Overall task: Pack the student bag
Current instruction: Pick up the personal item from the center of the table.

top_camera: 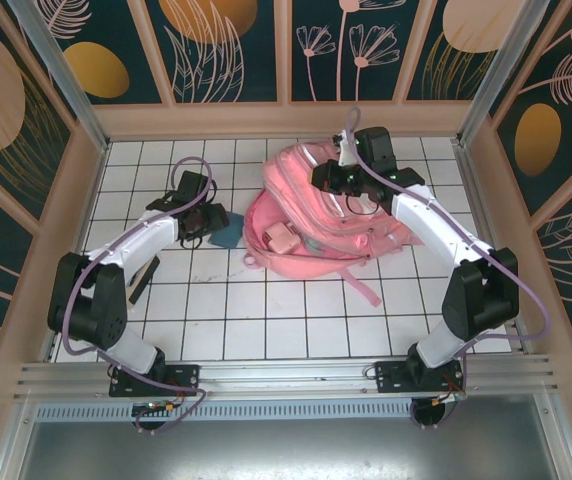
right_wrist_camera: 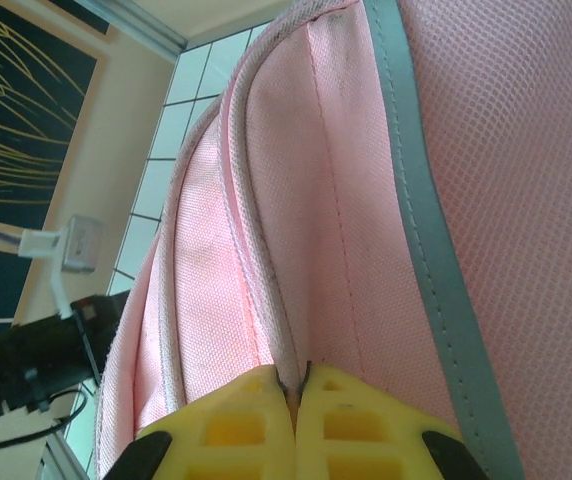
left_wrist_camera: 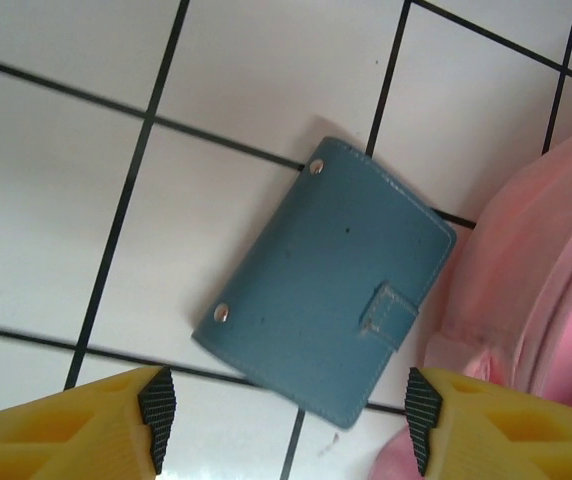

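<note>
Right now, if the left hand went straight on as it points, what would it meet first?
Probably the blue wallet, flat on the tiled table ahead of the open left hand; depth is unclear.

no readable text, label, brand, number or sign shows on anything in these views.

- We see a bench (top_camera: 266, 320) of white tiles with dark grid lines.
- The pink student bag (top_camera: 301, 185) lies at its far middle, one strap trailing nearward.
- A blue snap wallet (left_wrist_camera: 326, 280) lies flat just beside the bag's left edge.
- A slim dark object (top_camera: 138, 282) rests farther left.
</note>
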`<state>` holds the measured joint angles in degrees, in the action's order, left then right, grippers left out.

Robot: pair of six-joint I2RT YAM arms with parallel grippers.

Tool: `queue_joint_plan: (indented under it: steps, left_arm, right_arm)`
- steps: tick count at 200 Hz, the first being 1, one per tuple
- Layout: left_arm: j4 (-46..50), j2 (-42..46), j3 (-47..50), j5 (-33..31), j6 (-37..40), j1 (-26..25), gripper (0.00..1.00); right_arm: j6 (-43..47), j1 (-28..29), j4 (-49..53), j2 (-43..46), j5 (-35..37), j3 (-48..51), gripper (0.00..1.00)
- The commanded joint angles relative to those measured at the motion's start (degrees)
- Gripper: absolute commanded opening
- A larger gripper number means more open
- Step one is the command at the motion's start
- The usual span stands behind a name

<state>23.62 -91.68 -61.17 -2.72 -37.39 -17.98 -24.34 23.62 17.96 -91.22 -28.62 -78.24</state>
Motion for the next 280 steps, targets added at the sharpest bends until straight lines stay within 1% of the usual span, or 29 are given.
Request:
queue_joint_plan:
  steps: [1, 21, 50, 63, 99, 119, 131, 136, 163, 169, 181, 192, 223, 248, 264, 280]
  left_arm:
    - [-6.12, -3.52, 1.02, 3.86, 5.53, 1.44, 0.64]
    - [-8.55, -6.15, 1.49, 7.57, 7.98, 2.41, 0.63]
    - [-8.48, -10.4, 1.35, 5.81, 10.29, 3.07, 0.64]
    - [-8.5, -11.67, 1.32, 5.37, 11.05, 3.25, 0.66]
    - [-9.82, -14.01, 2.37, 9.08, 11.64, 3.39, 0.65]
    - [-12.19, -13.9, 4.24, 12.24, 10.63, 3.32, 0.52]
    - [-13.11, -13.53, 5.12, 13.62, 9.94, 3.3, 0.41]
    - [-13.32, -13.24, 5.1, 13.79, 9.6, 3.35, 0.35]
    - [-13.6, -9.96, 8.08, 13.12, 7.95, 3.36, 0.13]
    - [-13.55, -8.78, 8.54, 12.9, 7.51, 3.34, 0.11]
    - [-13.09, -6.86, 9.2, 12.4, 6.13, 3.36, 0.09]
    - [-13.01, -3.19, 9.9, 12.82, 4.8, 3.31, 0.0]
    - [-13.39, 4.88, 11.41, 13.87, -0.89, 3.3, 0.0]
    - [-13.28, 9.95, 11.16, 14.51, -4.2, 2.62, 0.0]
    - [-14.21, 12.39, 10.91, 15.43, -6.91, 1.58, 0.0]
    - [-16.28, 13.53, 10.47, 16.25, -10.06, -0.81, 0.0]
  right_arm:
    - [0.7, 1.08, -3.2, 3.42, -4.25, -0.34, 0.0]
    - [0.96, 1.03, -2.68, 3.83, -3.9, -0.36, 0.0]
    - [1.48, 1.04, -2.0, 4.22, -3.5, -0.55, 0.0]
    - [1.57, 0.99, -1.96, 4.25, -3.37, -0.56, 0.0]
    - [1.49, 0.99, -1.95, 3.67, -3.46, -0.82, 0.0]
    - [1.48, 1.0, -1.91, 3.23, -3.38, -1.04, 0.0]
    - [1.39, 0.96, -1.92, 2.99, -3.44, -1.35, 0.0]
    - [1.39, 0.93, -1.93, 2.89, -3.38, -1.39, 0.0]
    - [1.05, 0.56, -2.15, 2.45, -3.5, -1.79, 0.0]
    - [0.93, 0.43, -2.24, 2.53, -3.23, -1.85, 0.0]
    - [0.63, 0.0, -2.85, 2.96, -2.77, -1.7, 0.0]
    - [-0.08, -0.58, -3.81, 3.56, -2.71, -1.49, 0.0]
    - [-2.47, -3.01, -5.83, 5.44, -2.14, -1.27, 0.0]
    - [-3.73, -4.88, -6.62, 5.93, -3.05, -1.26, 0.0]
    - [-4.84, -5.82, -7.28, 6.04, -4.16, -1.3, 0.0]
    - [-6.17, -6.77, -7.97, 6.49, -4.72, -0.98, 0.0]
